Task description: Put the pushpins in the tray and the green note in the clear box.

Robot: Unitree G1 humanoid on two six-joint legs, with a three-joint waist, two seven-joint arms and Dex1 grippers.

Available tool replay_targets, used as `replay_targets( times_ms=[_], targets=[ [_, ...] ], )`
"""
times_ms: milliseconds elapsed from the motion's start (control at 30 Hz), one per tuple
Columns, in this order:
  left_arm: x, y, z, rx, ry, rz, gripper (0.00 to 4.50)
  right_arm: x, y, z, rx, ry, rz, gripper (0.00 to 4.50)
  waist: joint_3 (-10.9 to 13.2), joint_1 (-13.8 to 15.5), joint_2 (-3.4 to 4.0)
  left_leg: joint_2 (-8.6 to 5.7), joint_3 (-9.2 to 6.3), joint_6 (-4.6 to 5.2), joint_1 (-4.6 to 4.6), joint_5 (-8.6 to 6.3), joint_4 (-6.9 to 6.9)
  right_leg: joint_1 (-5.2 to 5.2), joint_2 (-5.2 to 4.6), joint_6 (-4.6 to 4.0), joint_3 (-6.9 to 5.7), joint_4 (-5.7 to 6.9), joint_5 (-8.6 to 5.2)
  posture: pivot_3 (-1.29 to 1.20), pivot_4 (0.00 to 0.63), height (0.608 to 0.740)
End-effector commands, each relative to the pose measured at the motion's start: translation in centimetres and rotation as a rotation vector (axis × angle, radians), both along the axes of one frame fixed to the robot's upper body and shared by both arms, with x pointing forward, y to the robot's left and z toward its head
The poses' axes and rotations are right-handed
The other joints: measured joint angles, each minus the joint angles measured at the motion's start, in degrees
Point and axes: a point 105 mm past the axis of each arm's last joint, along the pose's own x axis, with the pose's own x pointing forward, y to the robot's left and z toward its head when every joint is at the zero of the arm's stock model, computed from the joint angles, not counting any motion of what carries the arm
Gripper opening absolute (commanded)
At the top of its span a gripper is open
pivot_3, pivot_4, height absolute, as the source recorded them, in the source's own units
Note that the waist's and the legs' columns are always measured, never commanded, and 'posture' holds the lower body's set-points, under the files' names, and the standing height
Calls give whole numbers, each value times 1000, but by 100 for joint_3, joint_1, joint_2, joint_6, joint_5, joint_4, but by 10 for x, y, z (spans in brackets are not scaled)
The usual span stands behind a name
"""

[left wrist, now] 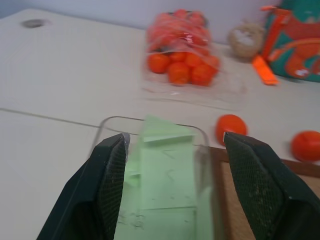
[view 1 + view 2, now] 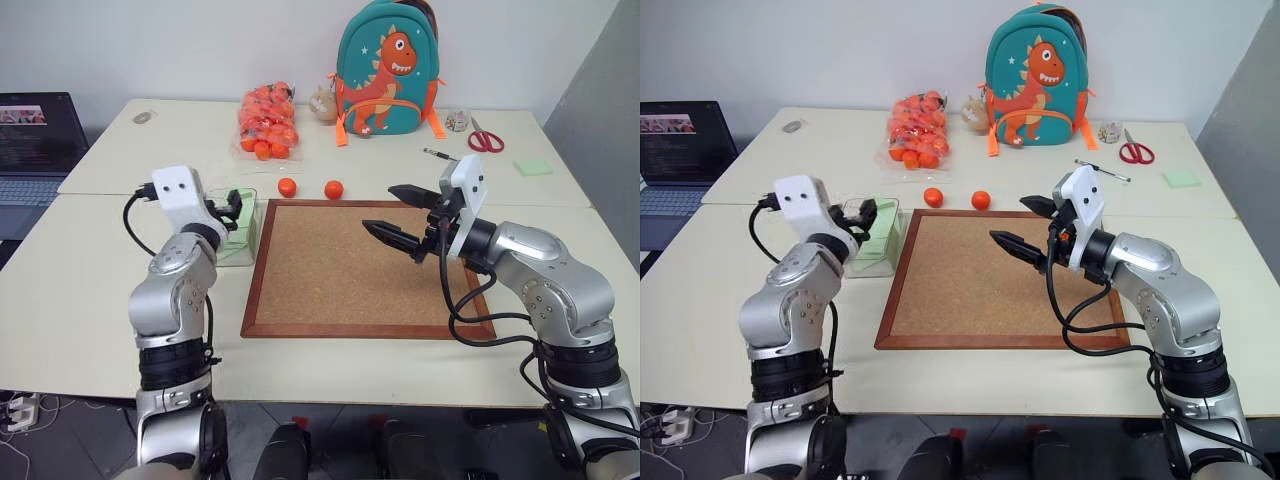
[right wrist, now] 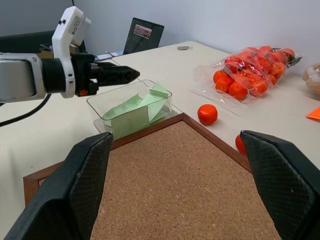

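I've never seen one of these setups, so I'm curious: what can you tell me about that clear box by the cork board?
The clear box is a low-walled rectangular container of transparent plastic with rounded corners, standing upright on the pale table beside the cork board. Pale green paper lies inside, propped aslant. The left gripper hovers open just above it, not touching.

green note [image 3: 134, 111]: pale green, lies in clear box [image 3: 98, 106], see-through walls
cork board [image 2: 358, 260]: tan speckled cork, red-brown wood frame
loose balls [image 2: 287, 186]: 2, orange, at board's 12 o'clock edge
bagged balls [image 2: 267, 122]: orange, clear bag w/ red print
backpack [image 2: 388, 65]: teal, orange dino, white stars, orange straps
scissors [image 2: 485, 138]: red handles
pad [image 2: 533, 167]: light green, 2 o'clock of board
table [image 2: 90, 280]: cream
laptop [image 2: 35, 135]: dark
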Motion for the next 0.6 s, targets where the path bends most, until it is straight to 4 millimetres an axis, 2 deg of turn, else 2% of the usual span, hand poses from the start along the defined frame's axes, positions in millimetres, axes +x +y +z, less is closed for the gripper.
replay_targets(
  times_ms=[33, 167, 300, 500, 600],
  targets=[
    [-22, -35, 9, 171, 5, -331, 3178, -12, -11, 9, 14, -26, 1, 4310, 0, -4, 0, 0, 1, 0, 0, 0, -1, 0, 2, 0, 0, 0, 0, 0, 150, 740],
    [-42, -48, 8, 267, 57, -560, 3178, -25, -24, 5, 5, 13, -5, 4310, 4, -3, 2, 2, 0, 1, 2, -1, -3, 1, 3, -1, 2, 0, -1, 0, 150, 740],
    [-54, -60, 12, 244, 49, -739, 3178, -37, -37, -9, -44, 40, -15, 4310, 4, 6, 1, 3, 0, 3, 1, -1, -3, 5, 2, -1, -1, -5, -1, 0, 150, 740],
    [-63, -80, 7, 192, 53, -888, 3178, -45, -54, -34, -101, 42, -51, 4310, 5, 5, 0, 1, 4, 4, 2, -2, -2, 6, 6, 0, 1, -5, -1, 0, 150, 740],
    [-64, -86, 6, 187, 27, -929, 3178, -41, -58, -37, -109, 26, -76, 4310, 5, -10, 0, 2, 7, 4, 5, -2, 0, 7, 8, 0, 5, -4, -1, 0, 150, 740]
  ],
)
